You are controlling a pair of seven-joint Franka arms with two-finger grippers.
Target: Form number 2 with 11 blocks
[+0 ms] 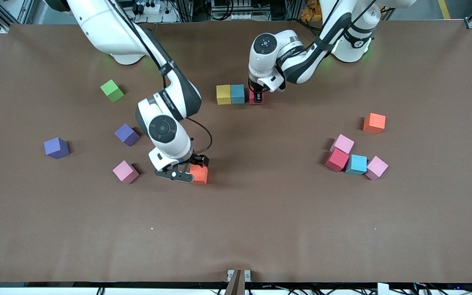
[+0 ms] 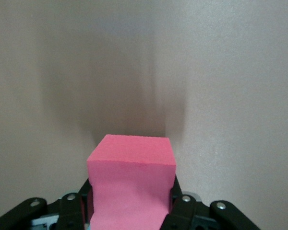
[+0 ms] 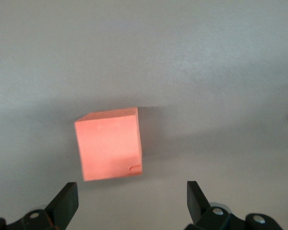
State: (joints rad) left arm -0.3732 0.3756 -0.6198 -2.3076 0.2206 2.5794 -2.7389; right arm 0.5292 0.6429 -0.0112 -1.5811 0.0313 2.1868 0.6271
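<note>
My left gripper [image 1: 256, 95] is shut on a red block [image 1: 255, 99], low at the table beside a light blue block [image 1: 237, 94] and a yellow block [image 1: 223, 94], which sit in a row. In the left wrist view the red block [image 2: 132, 172] fills the left gripper [image 2: 132, 196]. My right gripper [image 1: 197, 163] is open over an orange block [image 1: 199, 173]. In the right wrist view the orange block [image 3: 109, 149] lies on the table just ahead of the open right gripper [image 3: 132, 200], not between its fingertips [image 3: 67, 200].
Toward the right arm's end lie a lime-green cube [image 1: 112, 90], two purple blocks [image 1: 127, 135] [image 1: 56, 148] and a pink block [image 1: 125, 171]. Toward the left arm's end lie an orange block [image 1: 374, 123], two pink [image 1: 343, 144] [image 1: 377, 167], a red [image 1: 336, 159] and a light blue block [image 1: 356, 164].
</note>
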